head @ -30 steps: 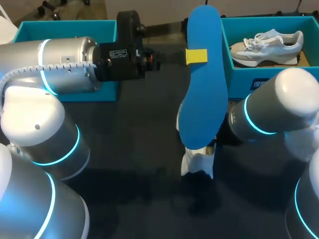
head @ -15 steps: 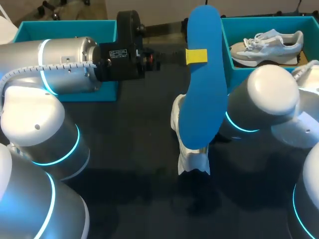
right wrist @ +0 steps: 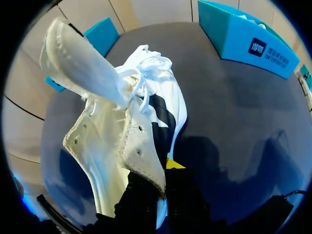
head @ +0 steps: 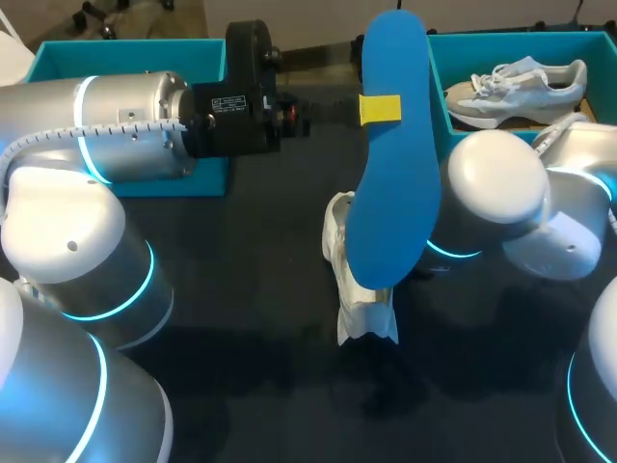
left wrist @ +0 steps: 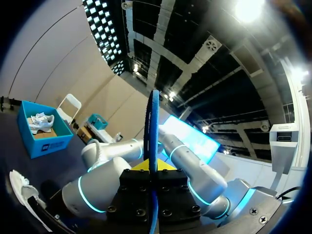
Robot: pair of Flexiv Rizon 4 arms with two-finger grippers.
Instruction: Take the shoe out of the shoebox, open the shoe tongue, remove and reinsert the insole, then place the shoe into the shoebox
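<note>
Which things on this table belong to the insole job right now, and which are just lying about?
In the job: flat blue insole, level in the left gripper; white lace-up shoe, held by the right gripper; open teal cardboard shoebox.
Lying about: second white sneaker inside that shoebox; another teal box, partly hidden by the left arm.

- The insole point(head: 390, 154) was held up over the middle of the table point(head: 241, 289), gripped from 2 sides by the left gripper point(head: 381, 108), which came in from the left.
- The shoe point(head: 359, 289) sat below the insole's near end, with the right gripper point(right wrist: 165, 168) clamped on it.
- The shoebox point(head: 463, 145) lay at the back right, with 1 more shoe point(head: 521, 82) inside.
- Another box point(head: 125, 58) lay at the back left, behind the left arm point(head: 125, 125).
</note>
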